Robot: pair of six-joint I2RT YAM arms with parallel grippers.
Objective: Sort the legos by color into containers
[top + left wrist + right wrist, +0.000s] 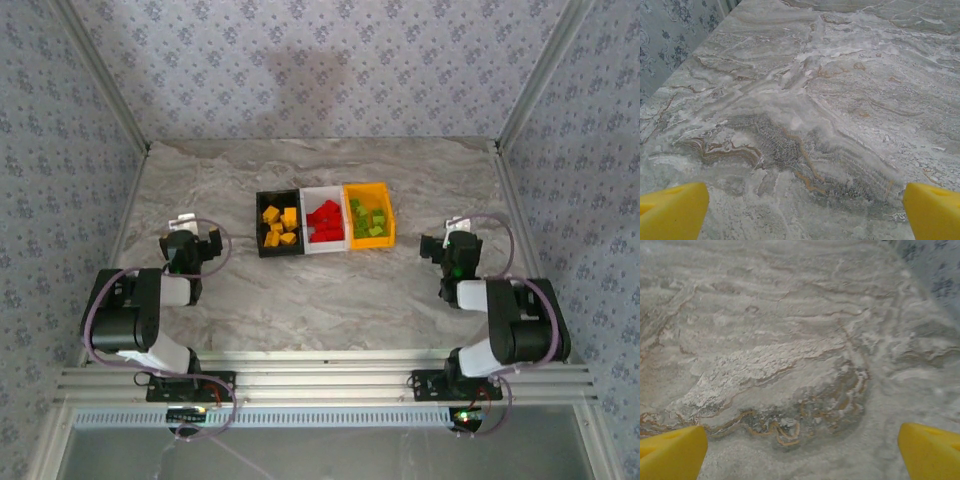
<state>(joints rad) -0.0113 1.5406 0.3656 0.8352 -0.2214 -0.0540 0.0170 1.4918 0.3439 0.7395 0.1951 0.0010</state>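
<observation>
We see yellow legos in the black bin, red legos in the white bin, and green legos in the orange-yellow bin, mid-table. We judge sorting done. Left gripper and right gripper are spread wide, empty, well apart from the bins. Nothing left to pick.

Black left arm folded back at the elbow, left gripper left of the row of three open plastic bins, well apart from it. Black right arm mirrors that, right gripper right of the row. Yellow fingertips spread wide on both.
</observation>
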